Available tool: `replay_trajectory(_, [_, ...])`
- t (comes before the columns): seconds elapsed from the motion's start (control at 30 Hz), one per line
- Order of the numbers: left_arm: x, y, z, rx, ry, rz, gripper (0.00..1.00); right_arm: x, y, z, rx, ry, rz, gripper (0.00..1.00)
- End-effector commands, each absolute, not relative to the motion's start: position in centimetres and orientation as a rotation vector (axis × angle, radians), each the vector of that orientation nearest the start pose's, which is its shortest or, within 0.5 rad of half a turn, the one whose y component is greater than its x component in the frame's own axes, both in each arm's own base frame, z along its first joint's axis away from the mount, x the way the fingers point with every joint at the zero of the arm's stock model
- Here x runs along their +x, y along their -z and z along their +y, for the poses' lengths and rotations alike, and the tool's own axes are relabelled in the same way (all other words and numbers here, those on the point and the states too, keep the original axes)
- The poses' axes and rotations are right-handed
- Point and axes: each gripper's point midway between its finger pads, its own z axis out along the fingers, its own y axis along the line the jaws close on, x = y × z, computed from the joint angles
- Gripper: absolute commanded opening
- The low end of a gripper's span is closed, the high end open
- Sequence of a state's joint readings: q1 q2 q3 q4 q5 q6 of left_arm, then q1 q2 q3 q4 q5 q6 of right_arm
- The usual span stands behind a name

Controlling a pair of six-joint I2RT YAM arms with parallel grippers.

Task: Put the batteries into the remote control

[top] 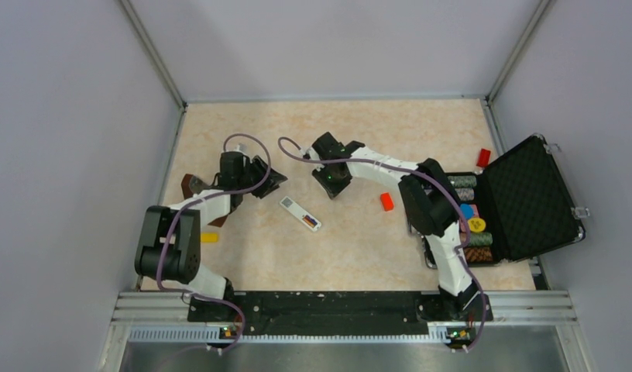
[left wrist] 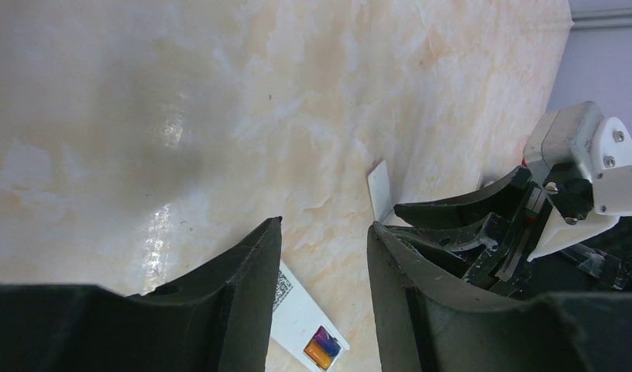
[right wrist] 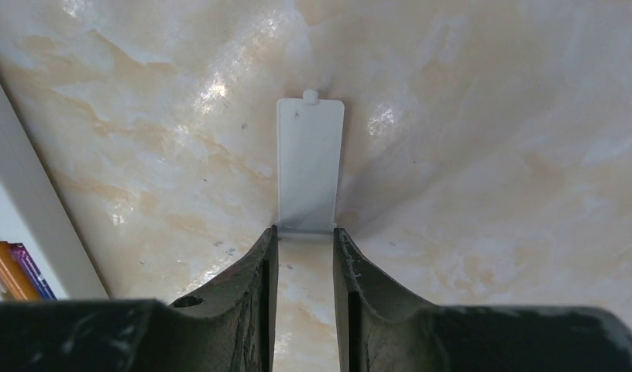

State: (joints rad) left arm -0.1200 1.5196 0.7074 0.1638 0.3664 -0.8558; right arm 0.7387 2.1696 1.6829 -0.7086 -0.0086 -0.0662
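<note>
While the remote control [top: 300, 212] lies slantwise on the table [top: 352, 252] in the overhead view, the left gripper [top: 269, 181] hangs just off its far-left side. The right gripper [top: 333, 186] hangs just off its far-right side, and neither touches it. The batteries [top: 310, 222] show as a speck of colour in the remote's near end. A red block [top: 386, 201] lies well to the remote's right.

From the left wrist, that gripper's fingers [left wrist: 251, 294] stand spread with nothing between them. The remote sits under the gap, with the purple and orange batteries side by side in its end. Beyond the remote, the right gripper's tips meet a small white plate [left wrist: 379, 190].

From the right wrist, the fingers [right wrist: 265, 267] pinch the plate's near end by its two long edges. The plate sits near the remote but apart from it.
</note>
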Motion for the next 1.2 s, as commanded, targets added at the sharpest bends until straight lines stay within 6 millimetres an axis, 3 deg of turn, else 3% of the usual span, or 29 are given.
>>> replay_trajectory(0.0, [37.3, -8.7, -14.8, -0.596, 1.027, 2.209, 0.51, 33.0, -2.3, 31.7, -1.053, -0.284, 2.598, 0.20])
replay_trajectory(0.5, [37.0, -7.2, -17.0, -0.549, 1.145, 2.251, 0.59, 33.0, -5.3, 32.3, -0.929, -0.428, 2.562, 0.20])
replay_trajectory(0.67, [37.1, -7.1, -16.9, -0.568, 1.137, 2.248, 0.59, 33.8, -5.5, 31.9, -0.847, -0.383, 2.572, 0.21])
replay_trajectory(0.93, [37.9, -8.1, -15.2, -0.599, 0.997, 2.211, 0.59, 34.8, -6.0, 31.8, -0.447, -0.275, 2.638, 0.46])
replay_trajectory(1.17, [38.4, -8.5, -13.9, -0.635, 0.896, 2.187, 0.59, 34.9, -5.9, 32.8, -0.214, -0.222, 2.620, 0.51])
